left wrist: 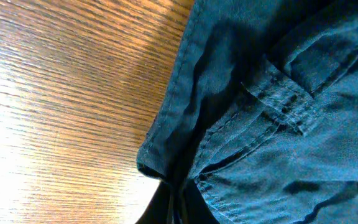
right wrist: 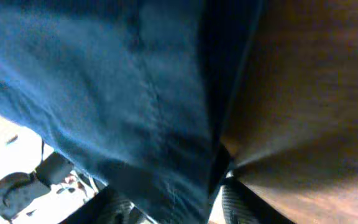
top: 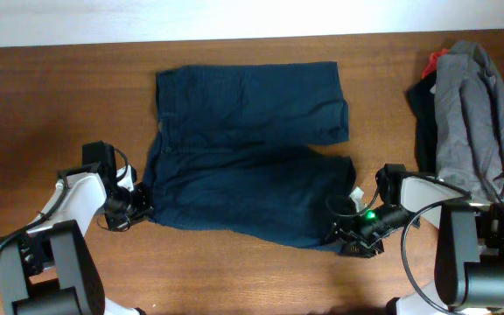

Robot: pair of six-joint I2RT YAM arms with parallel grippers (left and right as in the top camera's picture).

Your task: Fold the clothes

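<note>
The clothes, a pair of dark navy shorts [top: 252,149], lie spread flat in the middle of the wooden table [top: 59,96], with the waistband to the left and the two legs to the right. My left gripper [top: 143,210] sits at the near left corner. In the left wrist view it [left wrist: 179,202] is shut on the waistband edge of the shorts [left wrist: 278,93]. My right gripper [top: 350,234] is at the near right leg hem. In the right wrist view its jaws [right wrist: 173,208] stand apart, and the shorts fabric [right wrist: 104,74] hangs between them, just clear of one finger [right wrist: 244,205].
A grey garment [top: 479,114] lies heaped at the right edge of the table, over red and black garments [top: 427,79]. The table's far edge runs along the top of the overhead view. Bare wood lies left of the shorts.
</note>
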